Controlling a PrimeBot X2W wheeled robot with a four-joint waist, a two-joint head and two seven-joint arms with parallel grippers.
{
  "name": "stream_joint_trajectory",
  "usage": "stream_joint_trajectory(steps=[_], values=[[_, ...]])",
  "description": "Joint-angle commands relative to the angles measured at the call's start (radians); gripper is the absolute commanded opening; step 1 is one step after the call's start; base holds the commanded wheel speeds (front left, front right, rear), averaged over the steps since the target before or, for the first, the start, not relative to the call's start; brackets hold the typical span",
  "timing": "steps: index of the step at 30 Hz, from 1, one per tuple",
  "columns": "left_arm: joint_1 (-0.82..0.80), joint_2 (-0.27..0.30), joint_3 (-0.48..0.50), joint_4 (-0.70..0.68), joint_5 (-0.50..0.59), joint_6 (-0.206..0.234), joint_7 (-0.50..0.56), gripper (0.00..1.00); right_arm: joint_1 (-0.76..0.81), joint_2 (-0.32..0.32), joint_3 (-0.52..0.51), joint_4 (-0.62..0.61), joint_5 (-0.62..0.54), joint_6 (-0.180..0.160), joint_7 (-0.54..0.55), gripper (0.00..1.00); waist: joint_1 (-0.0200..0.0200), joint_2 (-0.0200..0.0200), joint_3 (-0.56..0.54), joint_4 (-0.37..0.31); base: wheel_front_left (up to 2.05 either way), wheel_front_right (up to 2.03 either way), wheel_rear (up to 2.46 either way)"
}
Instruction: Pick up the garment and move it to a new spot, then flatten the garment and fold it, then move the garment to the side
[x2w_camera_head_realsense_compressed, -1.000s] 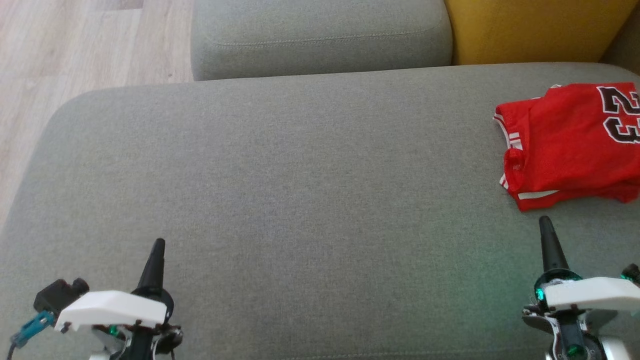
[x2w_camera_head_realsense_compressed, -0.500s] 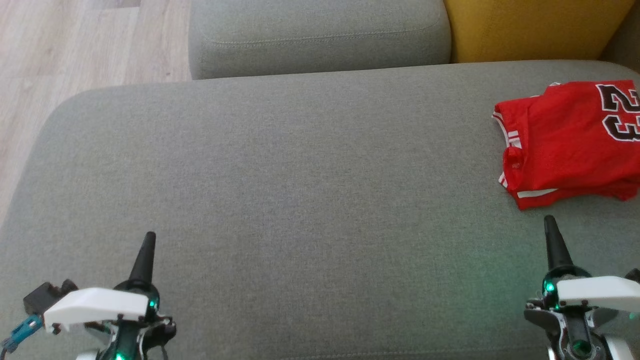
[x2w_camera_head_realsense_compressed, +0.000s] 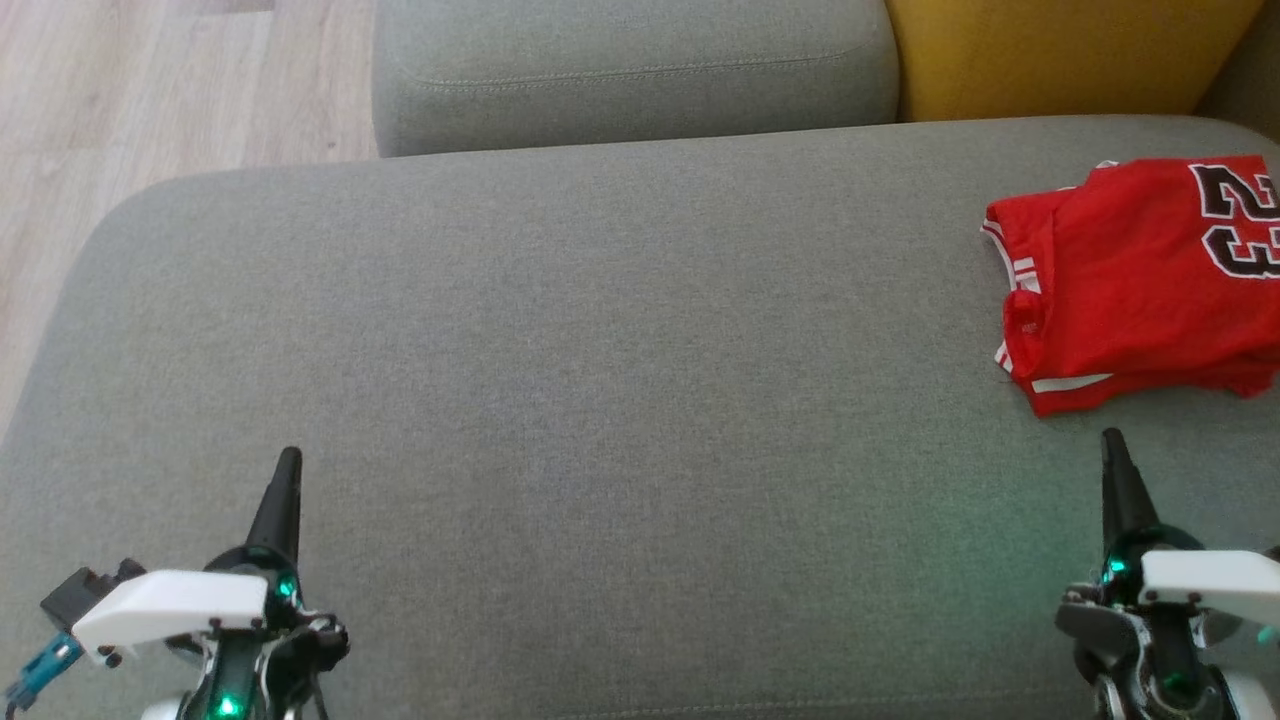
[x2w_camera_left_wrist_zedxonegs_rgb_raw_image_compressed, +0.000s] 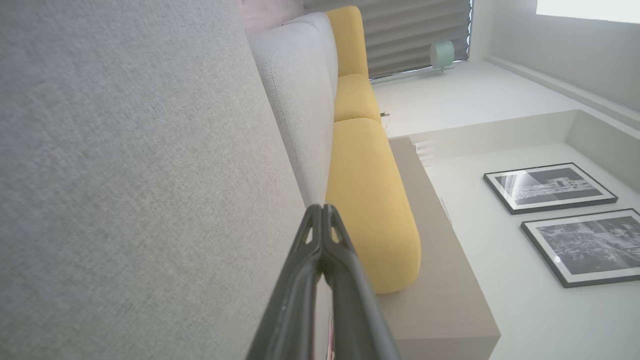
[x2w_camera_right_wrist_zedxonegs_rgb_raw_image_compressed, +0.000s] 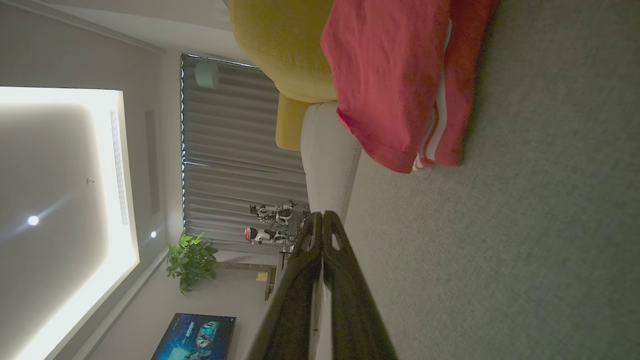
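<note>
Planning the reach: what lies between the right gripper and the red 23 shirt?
Only bare grey sofa cushion between the right gripper and the garment, seen in the head and right wrist views.

Left hand (x2w_camera_head_realsense_compressed: 290, 455), black with two long tapered fingers, is shown at the lower left of the head view. Right hand (x2w_camera_head_realsense_compressed: 1110, 437), of like build, is shown at the lower right. Both are pointed forward and held well apart. In each wrist view the fingers (x2w_camera_left_wrist_zedxonegs_rgb_raw_image_compressed: 295, 300) are seen pressed together, with nothing held.
</note>
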Motion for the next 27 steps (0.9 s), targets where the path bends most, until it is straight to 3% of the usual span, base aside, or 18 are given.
stream_joint_trajectory(steps=[1,15,27], values=[[-0.058,0.003,0.05,-0.026,-0.029,-0.012,0.012,0.0,-0.065,-0.019,0.014,-0.027,0.037,-0.001,0.008,0.0,0.0,0.0,0.0,-0.001,0.0,0.0,0.0],[-0.075,-0.02,0.103,-0.013,-0.173,-0.044,0.051,0.0,-0.086,-0.019,0.002,0.003,0.199,-0.001,0.017,0.0,0.0,0.0,0.004,-0.005,0.0,0.0,0.0],[-0.075,-0.023,0.108,-0.013,-0.174,-0.044,0.054,0.0,-0.086,-0.016,-0.002,0.003,0.201,-0.001,0.019,0.0,0.0,0.0,0.004,-0.005,0.0,0.0,0.0]])
